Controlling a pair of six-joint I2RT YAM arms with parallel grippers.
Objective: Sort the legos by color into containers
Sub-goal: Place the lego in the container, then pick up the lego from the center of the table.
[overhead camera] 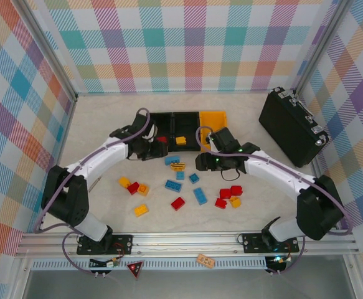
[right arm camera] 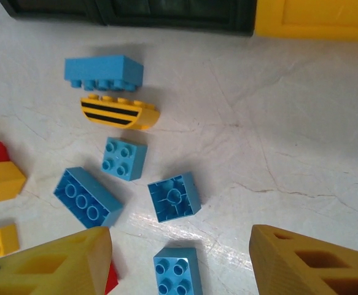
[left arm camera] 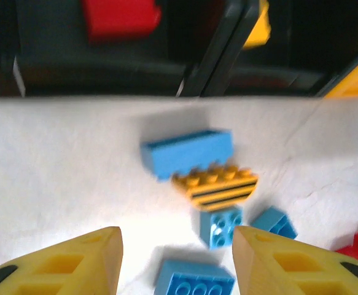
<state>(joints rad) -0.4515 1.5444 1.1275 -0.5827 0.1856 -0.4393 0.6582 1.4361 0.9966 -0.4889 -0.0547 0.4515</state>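
Note:
The three joined bins stand at the back: two black and one yellow-orange. A red lego lies in the left black bin and a yellow one in the middle bin. Loose legos are scattered on the table: a blue brick, a striped yellow piece, several more blue ones, reds and yellows. My left gripper hangs open just in front of the bins, empty. My right gripper is open over the blue bricks, holding nothing.
A large black hard case stands at the back right. Checkered walls close in the table on three sides. A pale-orange dotted tag lies on the front rail. More red and yellow bricks lie to the left of the right gripper.

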